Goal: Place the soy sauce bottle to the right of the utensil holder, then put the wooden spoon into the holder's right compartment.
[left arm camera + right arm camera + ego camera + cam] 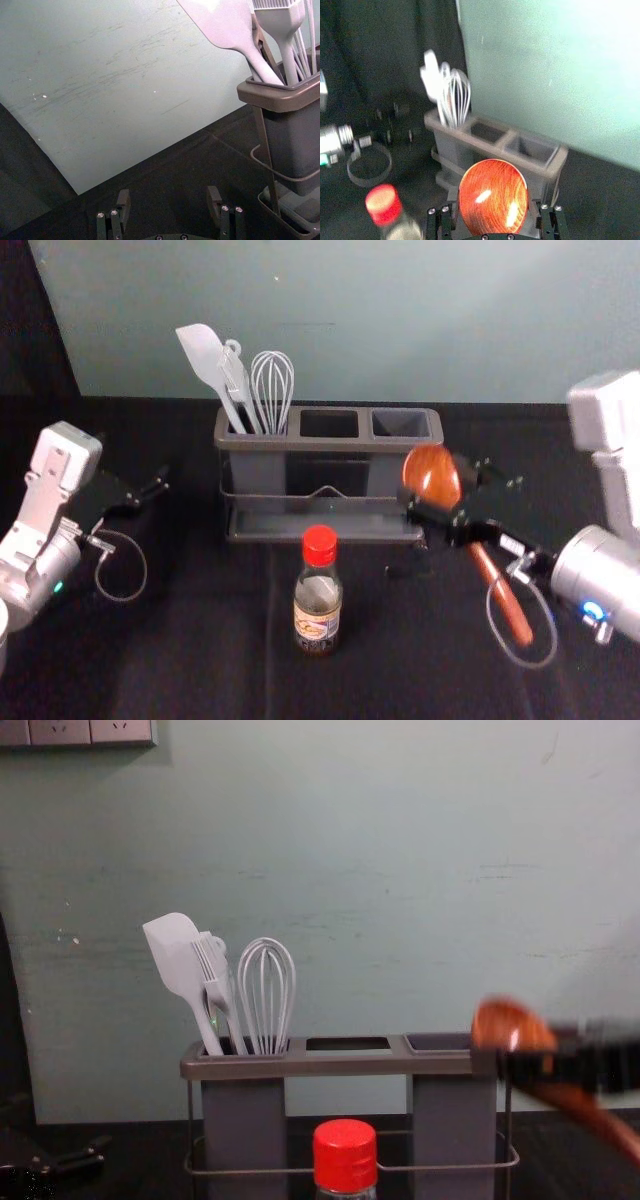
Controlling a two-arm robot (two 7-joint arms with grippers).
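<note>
My right gripper (436,486) is shut on the wooden spoon (432,472), by the front right of the utensil holder (330,443); the handle slants down toward the front right. In the right wrist view the spoon's bowl (492,192) lies between the fingertips of my right gripper (493,212). The chest view has the spoon (512,1028) raised at the holder's right end. The red-capped soy sauce bottle (317,605) stands upright before the holder's middle. Left of the holder, my left gripper (155,490) is open and holds nothing; its fingertips (169,200) stand apart in its wrist view.
A spatula (207,360), a brush and a whisk (272,385) stand in the holder's left compartment. The middle and right compartments have nothing sticking out. A pale wall (400,320) rises behind the black-covered table (200,640).
</note>
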